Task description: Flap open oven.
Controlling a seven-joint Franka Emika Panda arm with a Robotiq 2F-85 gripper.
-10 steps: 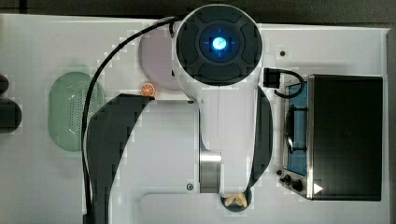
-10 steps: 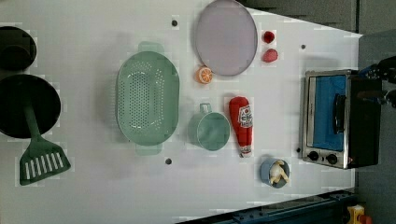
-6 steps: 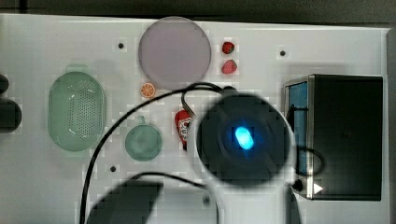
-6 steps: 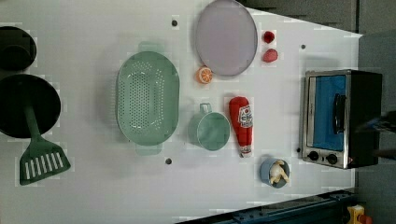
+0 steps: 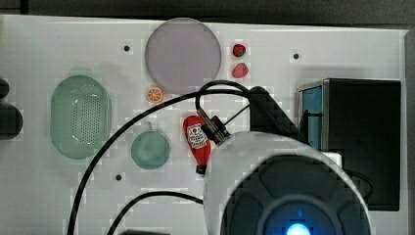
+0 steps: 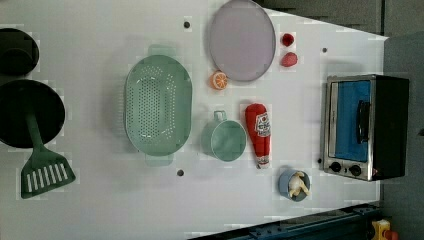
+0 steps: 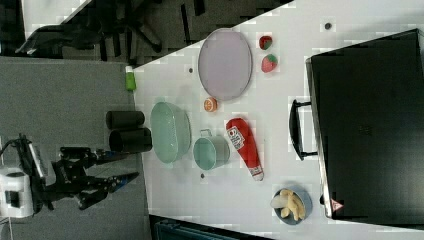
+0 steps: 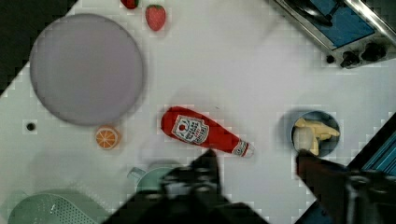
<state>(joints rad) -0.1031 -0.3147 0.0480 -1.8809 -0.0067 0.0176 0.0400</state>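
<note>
Oven point(image 6: 367, 126) shut, tool point(image 8: 257, 163) parted and empty, high above surface point(image 6: 100, 210); best lowered squarely onto handle point(image 6: 362, 121), then pulled outward and down.

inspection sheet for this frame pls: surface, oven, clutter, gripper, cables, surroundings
Surface: white table, small dark holes in it.
Job's things: oven at the left view's right edge, door shut, handle untouched, two knobs on the front.
Clutter: ketchup bottle lying flat, green cup, green colander, grey plate, orange slice, two strawberries, blue bowl holding pale food, green spatula, black pans.
Gripper: gripper open, empty, high above the table, over the space between the bottle and the bowl.
Cables: black cable looping from the arm across the top view.
Surroundings: grey floor; dark chairs in the right view.
</note>
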